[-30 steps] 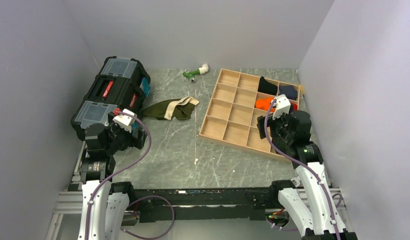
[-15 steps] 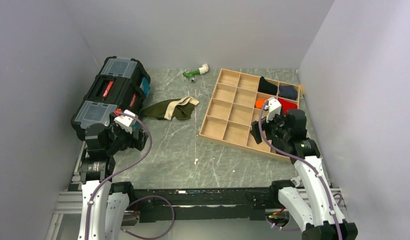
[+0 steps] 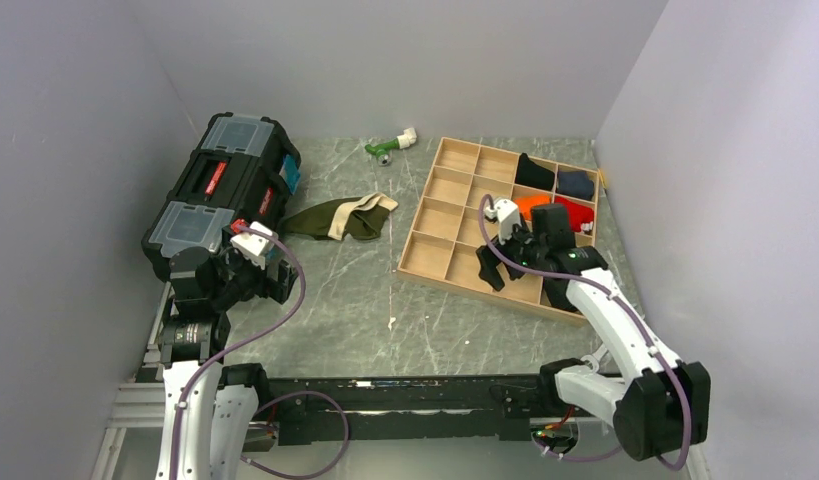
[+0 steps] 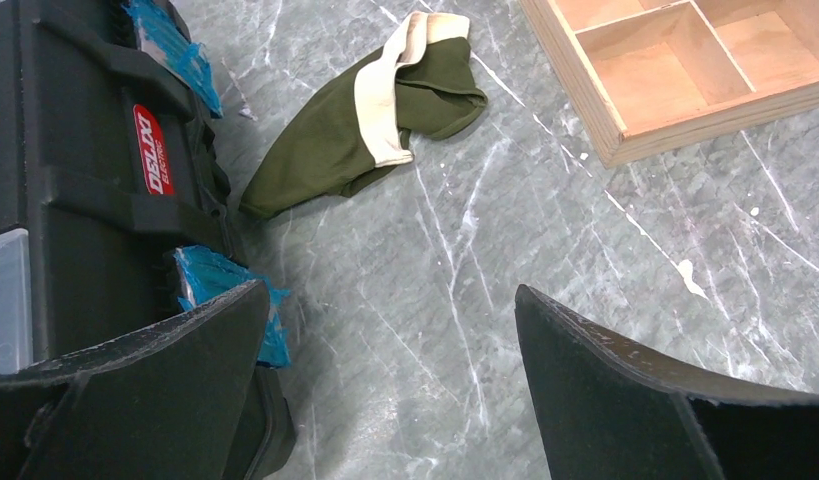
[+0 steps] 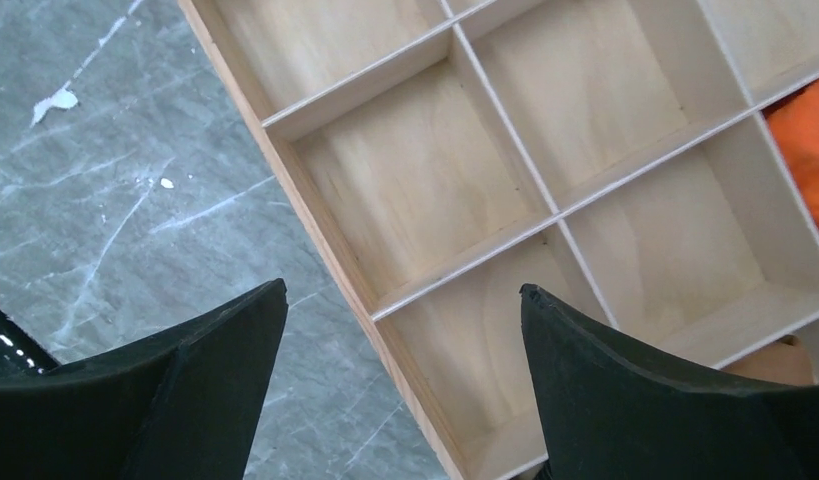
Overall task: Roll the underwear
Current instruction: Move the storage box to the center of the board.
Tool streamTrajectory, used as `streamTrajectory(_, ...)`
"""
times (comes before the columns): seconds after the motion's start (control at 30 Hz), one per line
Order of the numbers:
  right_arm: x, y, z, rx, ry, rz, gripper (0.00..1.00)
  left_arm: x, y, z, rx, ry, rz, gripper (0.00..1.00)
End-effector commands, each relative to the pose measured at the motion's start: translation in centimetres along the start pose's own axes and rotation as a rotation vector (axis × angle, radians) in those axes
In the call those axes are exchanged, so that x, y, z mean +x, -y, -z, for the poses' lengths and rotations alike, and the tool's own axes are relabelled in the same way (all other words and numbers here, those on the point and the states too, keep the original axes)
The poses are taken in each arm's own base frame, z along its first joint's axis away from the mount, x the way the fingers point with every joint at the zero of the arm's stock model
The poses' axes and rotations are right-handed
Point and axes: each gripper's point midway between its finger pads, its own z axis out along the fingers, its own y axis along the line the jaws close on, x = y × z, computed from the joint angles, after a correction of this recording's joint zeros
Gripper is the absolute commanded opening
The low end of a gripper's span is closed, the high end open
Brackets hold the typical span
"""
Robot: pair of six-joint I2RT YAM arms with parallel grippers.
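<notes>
Your underwear lies unrolled, olive with a cream waistband, left of the wooden tray (cloth rolls fill its far-right cells). Your left gripper and right gripper gape wide, empty.

Robot lab test cell, plain grey walls boxing in a marbled counter, two robot arms bolted to an aluminium frame
</notes>
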Motion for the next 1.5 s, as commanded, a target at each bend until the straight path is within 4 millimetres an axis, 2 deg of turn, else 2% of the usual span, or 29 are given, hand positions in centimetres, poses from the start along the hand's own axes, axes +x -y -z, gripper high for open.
streamTrajectory(0.0, -1.1, 1.1, -1.2, 0.079, -0.007, 0.020, 0.86, -1.8, 0.3, 0.4, 0.022, 0.049, -0.044, 0.99)
streamTrajectory(0.3, -0.3, 4.5, -3.9, 0.204, -0.101, -0.024, 0.73, -1.7, 0.5, 0.4, 0.035, 0.051, -0.053, 0.99)
streamTrajectory(0.5, 0.5, 5.1, -6.2, 0.181, -0.170, -0.045, 0.68, -1.7, 0.6, 0.4, 0.039, 0.051, -0.054, 0.99)
streamTrajectory(0.7, 1.3, 6.7, -8.0, 0.205, -0.250, -0.046, 0.63, -1.7, 0.6, 0.4, 0.040, 0.051, -0.055, 0.99)
streamTrajectory(0.97, 2.3, 8.8, -8.4, 0.231, -0.294, -0.102, 0.58, -1.7, 0.7, 0.4, 0.046, 0.051, -0.057, 0.99)
streamTrajectory(1.27, 3.7, 7.4, -9.4, 0.107, -0.338, -0.115, 0.57, -1.6, 0.7, 0.4, 0.049, 0.050, -0.057, 0.99)
streamTrajectory(1.37, 4.2, 7.6, -9.6, 0.075, -0.368, -0.081, 0.50, -1.6, 0.8, 0.4, 0.050, 0.051, -0.058, 0.99)
streamTrajectory(1.47, 5.0, 8.3, -9.5, 0.062, -0.410, -0.060, 0.39, -1.6, 0.8, 0.4, 0.054, 0.051, -0.056, 0.99)
